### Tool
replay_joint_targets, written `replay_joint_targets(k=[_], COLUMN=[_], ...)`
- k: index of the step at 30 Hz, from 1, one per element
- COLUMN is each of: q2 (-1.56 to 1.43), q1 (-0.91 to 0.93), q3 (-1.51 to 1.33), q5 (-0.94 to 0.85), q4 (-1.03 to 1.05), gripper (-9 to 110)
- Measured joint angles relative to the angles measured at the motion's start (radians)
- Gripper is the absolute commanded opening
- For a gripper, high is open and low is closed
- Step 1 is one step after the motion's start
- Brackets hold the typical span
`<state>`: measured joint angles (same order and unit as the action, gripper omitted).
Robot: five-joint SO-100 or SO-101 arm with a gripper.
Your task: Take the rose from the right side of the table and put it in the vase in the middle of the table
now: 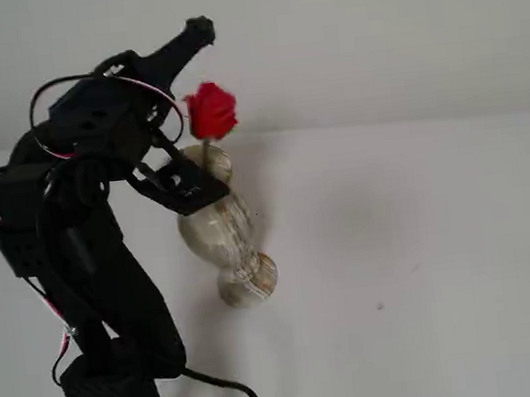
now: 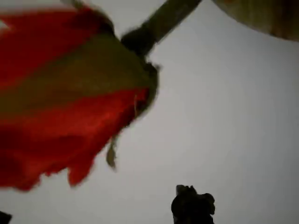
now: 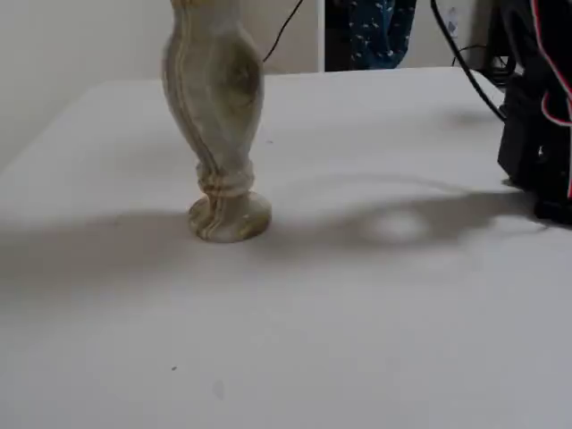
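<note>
The rose stands upright with its stem down in the mouth of the marbled vase in the middle of the white table. My gripper is open wide around the bloom: one finger points up past it and the other lies against the vase's shoulder. In the wrist view the red bloom fills the left, blurred, its stem runs to the top, the vase rim shows at the upper right, and one black fingertip pokes in at the bottom. The low fixed view shows only the vase body; the rose is cut off there.
The black arm and its base stand at the left of the vase, with a cable trailing along the front. In the low fixed view the arm's base sits at the right edge, and dark cables hang behind the table.
</note>
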<state>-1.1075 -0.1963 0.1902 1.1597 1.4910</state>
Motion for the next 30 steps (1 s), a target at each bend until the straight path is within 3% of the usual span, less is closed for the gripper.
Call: replay_joint_targets(k=[4,16,23,27,30], q2=[-0.002,-0.166,-0.301,-0.4,-0.491], q1=[-0.003,-0.041,0.072,0.078,0.081], q3=[0.0,0.0,0.0,0.002,0.008], q5=[-0.137,-0.916,-1.313,-1.428,-1.468], q4=[0.015,0.195,0.284,0.284,0.284], gripper=[47,45,32,10,0])
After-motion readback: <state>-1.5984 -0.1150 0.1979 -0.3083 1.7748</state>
